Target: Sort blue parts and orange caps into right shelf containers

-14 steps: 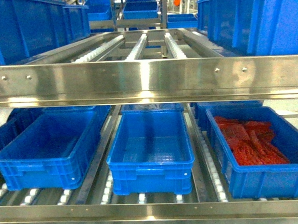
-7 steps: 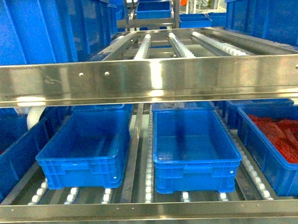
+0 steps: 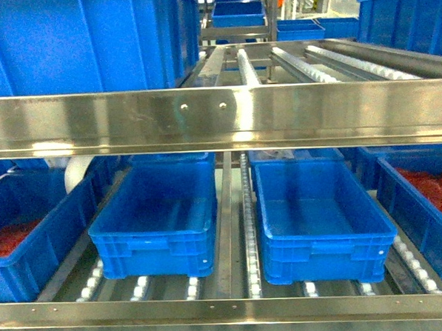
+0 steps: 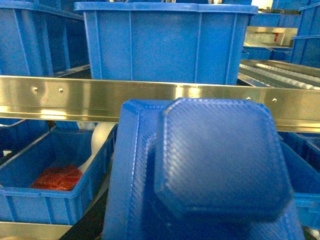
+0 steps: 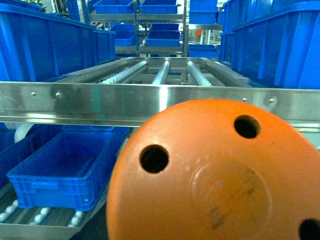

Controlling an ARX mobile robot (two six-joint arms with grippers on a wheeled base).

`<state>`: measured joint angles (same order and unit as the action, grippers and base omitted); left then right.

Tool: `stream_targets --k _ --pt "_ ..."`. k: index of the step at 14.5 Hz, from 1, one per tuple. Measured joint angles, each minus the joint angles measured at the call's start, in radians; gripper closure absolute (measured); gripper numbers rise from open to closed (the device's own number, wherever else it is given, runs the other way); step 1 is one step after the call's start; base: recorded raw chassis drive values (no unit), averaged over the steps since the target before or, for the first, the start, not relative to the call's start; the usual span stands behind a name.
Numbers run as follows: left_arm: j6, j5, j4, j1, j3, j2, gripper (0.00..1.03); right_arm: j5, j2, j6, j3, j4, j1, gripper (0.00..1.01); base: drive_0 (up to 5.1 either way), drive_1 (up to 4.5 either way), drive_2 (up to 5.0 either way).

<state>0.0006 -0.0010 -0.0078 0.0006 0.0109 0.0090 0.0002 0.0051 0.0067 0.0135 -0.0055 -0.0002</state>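
Observation:
A chunky blue part (image 4: 215,160) with an octagonal raised face fills the lower left wrist view, hanging right before the camera and hiding my left gripper's fingers. An orange cap (image 5: 215,180), rounded with small dark holes, fills the lower right wrist view in the same way and hides my right gripper's fingers. Neither gripper shows in the head view. Two blue crates (image 3: 155,247) (image 3: 321,245) sit side by side on the lower shelf rollers, with nothing visible inside them.
A steel shelf rail (image 3: 218,117) crosses in front at mid height. A crate holding red pieces (image 3: 424,221) stands at the far right and another (image 3: 25,250) at the far left. Tall blue crates (image 3: 88,39) stand on the upper level.
The head view has swung left: the two middle crates slid rightward in frame, the red-filled right crate is nearly out, and a left crate with red contents came in.

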Motion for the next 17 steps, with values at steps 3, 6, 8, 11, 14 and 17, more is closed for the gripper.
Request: stream_targets --k 3,6,8,11,14,17 --pt "0.0 0.001 0.001 0.0 0.0 0.0 0.6 0.0 0.0 0.0 0.0 -0.002 0.0 0.56 -4.8 2.64 2.6" --pt "0.0 0.0 0.001 -0.001 0.0 0.0 0.6 -0.001 0.0 0.0 0.0 -0.001 0.0 0.56 0.0 0.0 0.0" --pt "0.0 -0.001 0.005 -0.001 0.0 0.0 0.6 -0.001 0.0 0.0 0.0 0.002 0.0 0.56 0.0 0.0 0.0" --pt "0.0 0.0 0.003 -0.001 0.0 0.0 0.6 -0.001 0.0 0.0 0.0 0.0 0.0 0.56 0.0 0.0 0.0" --pt "0.0 0.0 0.002 -0.001 0.0 0.0 0.6 -0.001 0.0 0.0 0.0 0.0 0.0 0.56 0.0 0.0 0.0" --pt "0.0 0.001 0.001 -0.001 0.0 0.0 0.6 -0.001 0.0 0.0 0.0 -0.001 0.0 0.56 0.0 0.0 0.0"
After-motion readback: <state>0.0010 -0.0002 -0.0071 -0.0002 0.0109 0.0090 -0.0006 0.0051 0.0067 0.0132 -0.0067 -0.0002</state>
